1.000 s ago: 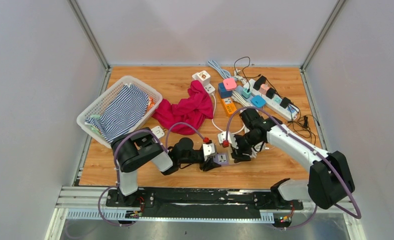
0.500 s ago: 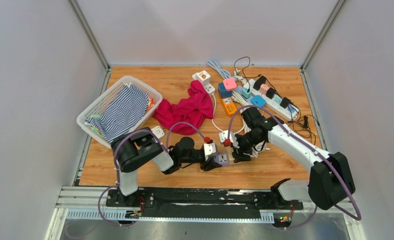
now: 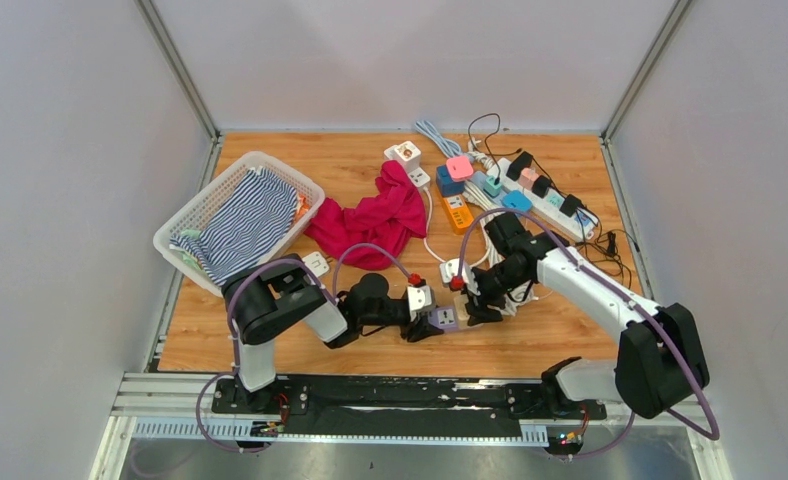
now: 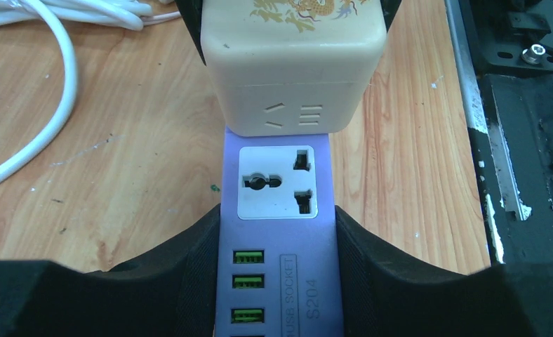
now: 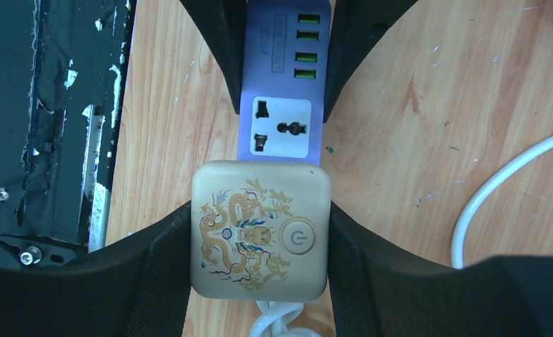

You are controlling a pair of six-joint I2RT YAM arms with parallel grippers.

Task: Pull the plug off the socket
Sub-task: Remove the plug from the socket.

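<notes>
Plug (image 5: 260, 242) clamped by right gripper (image 5: 260, 214); socket (image 4: 314, 281) by left gripper (image 4: 276, 226).

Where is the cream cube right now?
Right wrist view, centre: the cream cube sits on the purple strip's end, beside its empty socket, clamped between the right gripper's fingers.

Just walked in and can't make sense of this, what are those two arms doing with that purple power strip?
The two arms are working on unplugging a cube adapter. The left gripper clamps the purple power strip flat on the wooden table, while the right gripper is closed around the cream cube plug with the dragon print. The plug sits on the strip's end socket, not yet pulled free. The neighbouring socket is empty.
</notes>
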